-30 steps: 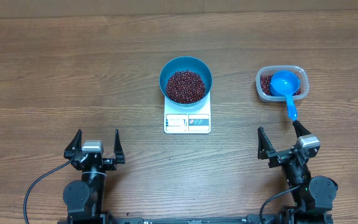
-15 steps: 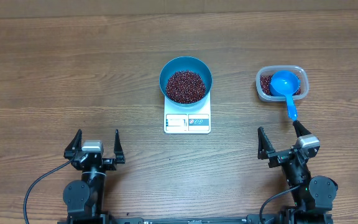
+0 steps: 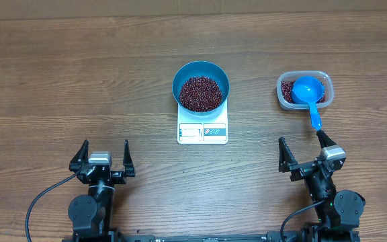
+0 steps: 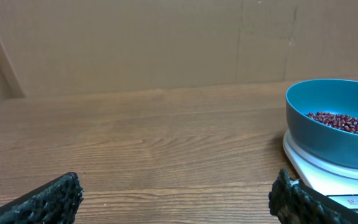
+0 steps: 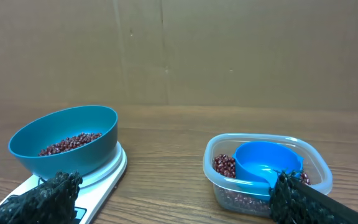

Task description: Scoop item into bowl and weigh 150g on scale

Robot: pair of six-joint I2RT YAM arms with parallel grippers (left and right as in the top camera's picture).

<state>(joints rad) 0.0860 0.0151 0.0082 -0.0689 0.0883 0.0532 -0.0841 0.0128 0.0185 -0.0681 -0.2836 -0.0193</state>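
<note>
Empty and spread wide, my left hand point(image 3: 105, 144) and right hand point(image 3: 302, 142) touch nothing. Small dark red-brown beans point(image 3: 201, 93) heap inside the round teal-blue bowl point(image 3: 180, 77), which sits on the flat white square scale point(image 3: 202, 132) on the wooden tabletop point(image 3: 52, 81).

A wooden table point(image 3: 79, 74) meets a plain brown wall point(image 4: 135, 43).

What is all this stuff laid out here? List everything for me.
beans: many, dark red-brown, a heap in the bowl and more in the tub
bowl: one, teal-blue, on the scale
scale: one, white, mid-table
tub: one, clear, right of the scale
scoop: one, bright blue, cup in the tub, handle over its rim
table: one, brown wood
left gripper: one, black, open, empty
right gripper: one, black, open, empty
</note>
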